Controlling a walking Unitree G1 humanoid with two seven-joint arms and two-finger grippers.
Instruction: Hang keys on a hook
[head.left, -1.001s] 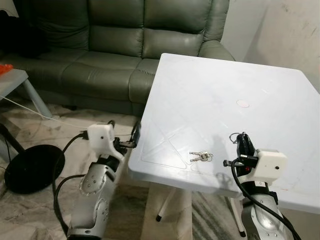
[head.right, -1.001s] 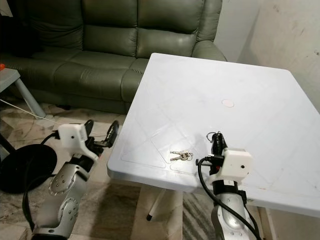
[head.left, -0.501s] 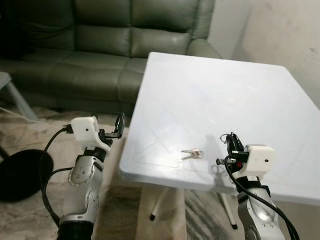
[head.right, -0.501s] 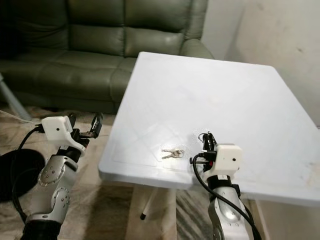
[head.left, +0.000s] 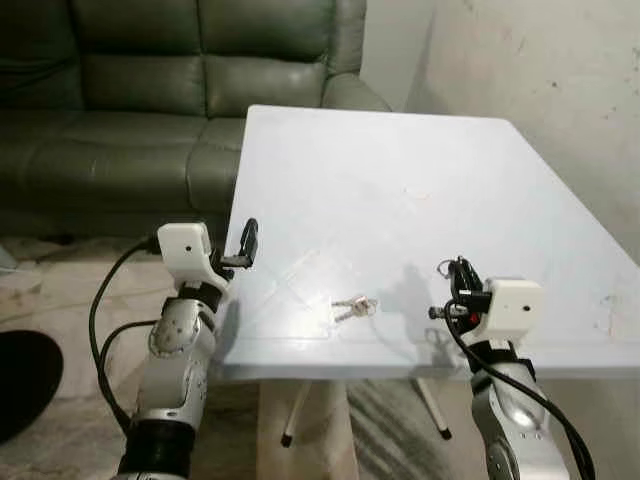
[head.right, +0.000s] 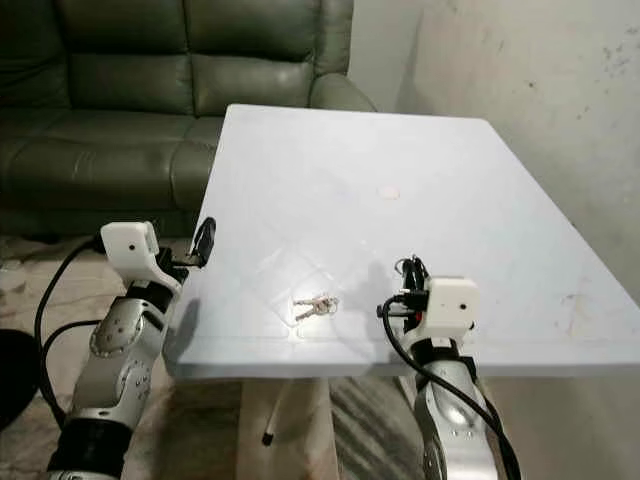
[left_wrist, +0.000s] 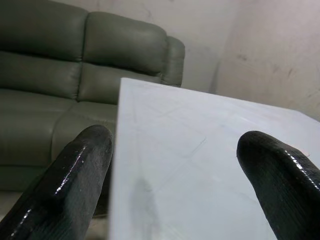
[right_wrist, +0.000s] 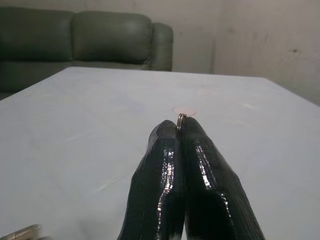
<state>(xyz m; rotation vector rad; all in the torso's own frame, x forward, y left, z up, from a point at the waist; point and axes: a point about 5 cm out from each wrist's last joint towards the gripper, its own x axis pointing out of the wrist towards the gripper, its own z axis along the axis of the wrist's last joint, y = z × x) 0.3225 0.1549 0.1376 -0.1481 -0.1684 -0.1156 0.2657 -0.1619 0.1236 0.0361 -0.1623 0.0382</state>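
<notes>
A small bunch of keys (head.left: 352, 307) lies on the white table (head.left: 380, 170) close to its front edge. My right gripper (head.left: 458, 270) hovers just above the table to the right of the keys. It is shut, and a thin metal ring (right_wrist: 181, 120) is pinched between its fingertips (right_wrist: 167, 135). My left gripper (head.left: 248, 240) is open at the table's left edge, one finger (left_wrist: 80, 170) off the side and the other finger (left_wrist: 280, 170) over the top.
A dark green leather sofa (head.left: 130, 100) stands behind and left of the table. A bare wall (head.left: 540, 80) runs along the table's right side. A faint pink round mark (head.right: 387, 191) sits mid-table. A black round base (head.left: 15, 370) lies on the marble floor at left.
The whole view has swung to the right, so the camera moved. The left gripper now sits over the table's edge. The right gripper stays shut on the ring; the keys lie unmoved.
</notes>
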